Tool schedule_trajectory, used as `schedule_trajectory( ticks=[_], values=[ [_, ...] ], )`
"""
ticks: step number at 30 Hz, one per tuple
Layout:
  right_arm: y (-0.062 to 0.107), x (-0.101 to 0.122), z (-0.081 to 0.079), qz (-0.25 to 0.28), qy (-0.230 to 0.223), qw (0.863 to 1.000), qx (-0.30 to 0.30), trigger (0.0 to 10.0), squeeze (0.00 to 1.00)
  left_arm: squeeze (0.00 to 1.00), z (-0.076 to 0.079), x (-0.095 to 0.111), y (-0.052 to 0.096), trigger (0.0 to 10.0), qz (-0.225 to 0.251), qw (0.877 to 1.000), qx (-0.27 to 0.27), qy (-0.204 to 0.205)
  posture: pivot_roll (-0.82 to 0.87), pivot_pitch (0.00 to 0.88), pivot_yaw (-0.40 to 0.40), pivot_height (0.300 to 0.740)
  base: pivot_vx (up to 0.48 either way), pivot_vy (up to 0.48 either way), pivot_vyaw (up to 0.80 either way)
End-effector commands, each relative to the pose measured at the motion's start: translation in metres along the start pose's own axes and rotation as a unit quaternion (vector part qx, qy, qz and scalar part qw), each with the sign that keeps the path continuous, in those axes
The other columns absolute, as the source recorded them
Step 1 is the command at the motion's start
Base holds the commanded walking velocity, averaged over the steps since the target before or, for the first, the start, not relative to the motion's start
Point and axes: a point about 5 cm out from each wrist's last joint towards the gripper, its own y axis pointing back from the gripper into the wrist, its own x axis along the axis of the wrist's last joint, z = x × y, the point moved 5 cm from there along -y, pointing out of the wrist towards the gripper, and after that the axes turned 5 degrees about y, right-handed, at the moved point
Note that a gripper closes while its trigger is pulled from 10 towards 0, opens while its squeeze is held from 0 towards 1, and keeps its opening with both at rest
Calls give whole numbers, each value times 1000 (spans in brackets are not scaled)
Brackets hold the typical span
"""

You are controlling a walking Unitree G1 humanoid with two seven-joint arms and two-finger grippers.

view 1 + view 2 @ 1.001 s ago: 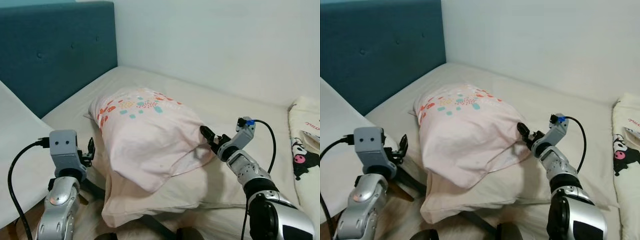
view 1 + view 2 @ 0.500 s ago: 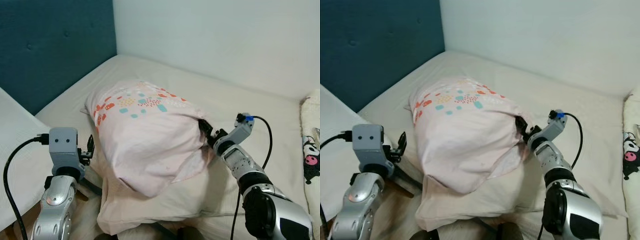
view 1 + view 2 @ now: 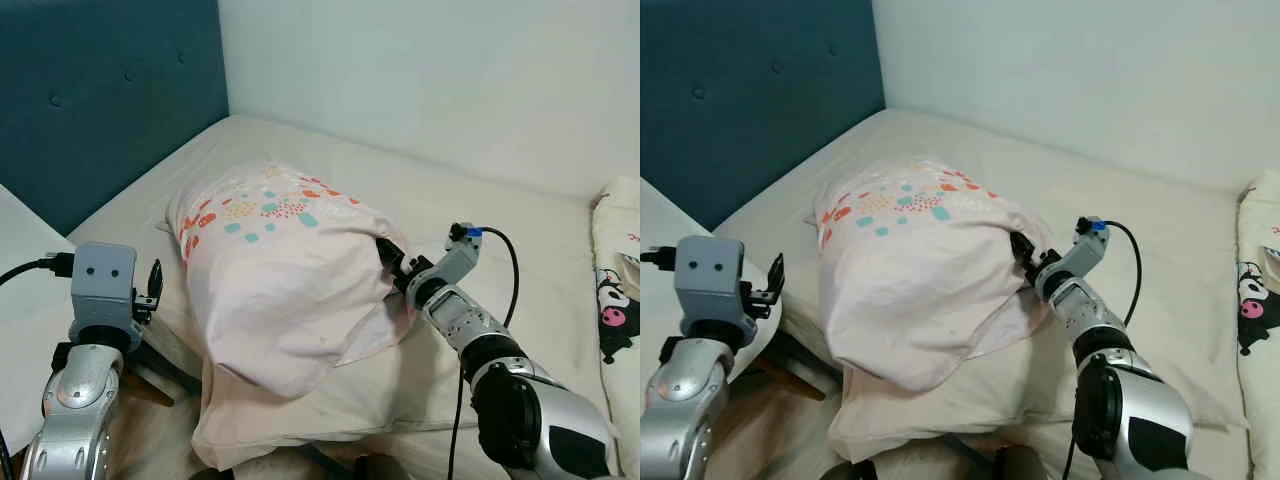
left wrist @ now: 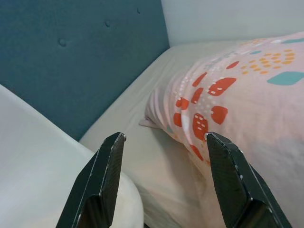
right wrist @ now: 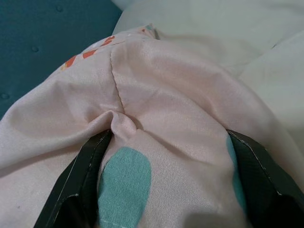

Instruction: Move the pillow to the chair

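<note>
Where pillow (image 3: 280, 270) lies — perhaps chair (image 3: 20, 330) left.

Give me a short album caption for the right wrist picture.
Right gripper with black fingers spread around a bunched pink patterned fabric pillow.

— What does the pillow (image 3: 280, 270) look like?

— Plump and pale pink, with red, orange and teal patches printed across its top end, the end toward the blue headboard (image 3: 100, 100).

— Where is it relative to the grippers?

— Between them. The right gripper (image 5: 161, 161) has its fingers spread wide against the pillow's side, fabric bunched between them. The left gripper (image 4: 164, 142) stands apart from the other side, fingers spread.

— And the chair (image 3: 25, 330)?

— Probably the white curved surface just beside the left gripper; too little shows to be sure.
</note>
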Motion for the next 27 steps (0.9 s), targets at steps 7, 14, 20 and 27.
schedule_trajectory(
  ticks=[7,14,20,27],
  values=[
    [-2,-5,-3,-5,-6,1000,-5,10000,0,0,-9,11,2,10000,11,1000,6,-25,73,11,-60,600,0,0,0],
    [0,-5,-3,10,-23,1000,11,0,0,0,-7,16,8,10000,10,1000,2,-21,73,75,-53,600,0,0,0],
    [1,-6,-4,20,-40,999,26,0,0,0,-6,14,17,10000,-3,1000,-9,-26,69,131,-34,600,0,0,0],
    [0,-10,-8,14,-35,999,31,0,0,0,-8,17,19,10000,-6,1000,-11,-29,71,149,-32,600,0,0,0]
  ],
)
